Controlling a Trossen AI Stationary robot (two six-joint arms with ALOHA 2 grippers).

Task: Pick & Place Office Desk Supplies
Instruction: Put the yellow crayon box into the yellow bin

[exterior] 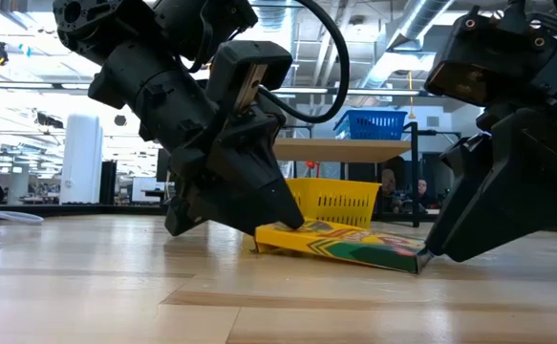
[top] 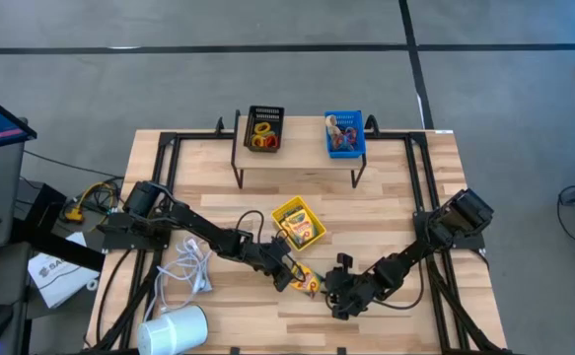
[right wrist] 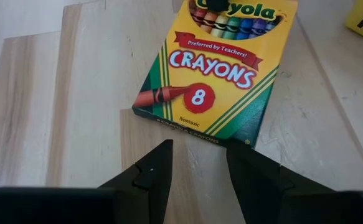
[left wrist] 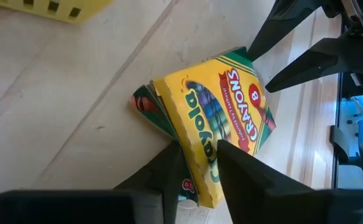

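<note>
Straddling one end of the crayon box (left wrist: 221, 121), the left gripper (left wrist: 200, 163) has its two dark fingers (left wrist: 169, 174) set narrowly on either side of the box's edge; whether they press it cannot be told. In the low view that end of the box (exterior: 340, 241) is tilted up off the wood under the left gripper (exterior: 283, 218), while its far end rests on the table beside the tip of the right gripper (exterior: 429, 250). The right gripper (right wrist: 197, 168) has its fingers (right wrist: 153, 171) apart with bare wood between them, just short of the box's near edge and holding nothing; the box (right wrist: 215, 68) lies face up, its label reading "CRAYONS 8".

In the high view the box (top: 307, 283) sits low and centre in the frame, between the left gripper (top: 289, 271) and the right gripper (top: 338, 286). Just above it, mid-frame, the yellow bin (top: 298, 223) holds another crayon box. Toward the top of the frame, on a raised shelf (top: 302, 156), the black bin (top: 263, 129) carries yellow and red rings and the blue bin (top: 344, 134) carries mixed small pieces. At the lower left lie a white coiled cable (top: 190, 266) and a white cylinder (top: 174, 329) on the wooden table (top: 405, 197).
</note>
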